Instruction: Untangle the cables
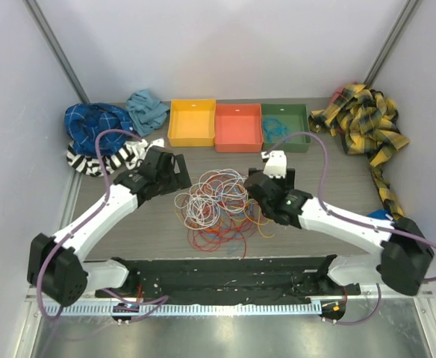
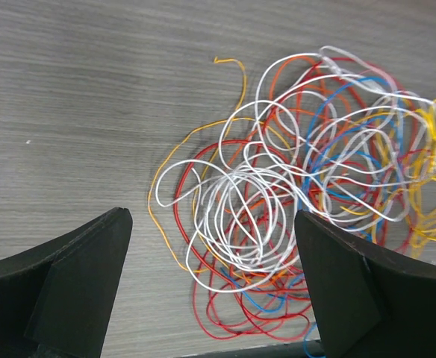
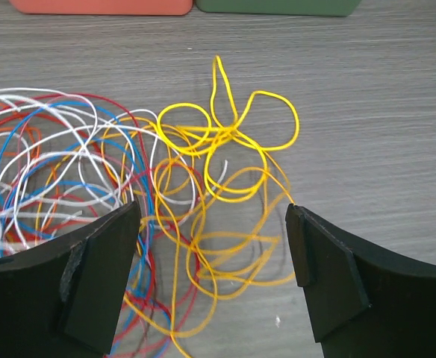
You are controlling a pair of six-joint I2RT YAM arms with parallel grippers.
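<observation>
A tangle of thin cables (image 1: 216, 209) in white, red, orange, blue and yellow lies on the grey table between the two arms. My left gripper (image 1: 175, 177) is open at the pile's upper left, above the table; its wrist view shows white loops (image 2: 248, 216) and red loops (image 2: 255, 309) between its fingers (image 2: 76, 276). My right gripper (image 1: 254, 186) is open at the pile's right side. Its wrist view shows yellow cable loops (image 3: 225, 149) spread between and beyond its fingers (image 3: 330, 268), with the mixed tangle (image 3: 46, 164) to the left.
Three bins stand at the back: yellow (image 1: 192, 123), red (image 1: 238, 127), and green (image 1: 285, 127) holding a blue cable. Blue and striped cloths (image 1: 102, 134) lie back left, a yellow plaid cloth (image 1: 363, 123) back right. A black rail (image 1: 225, 280) runs along the near edge.
</observation>
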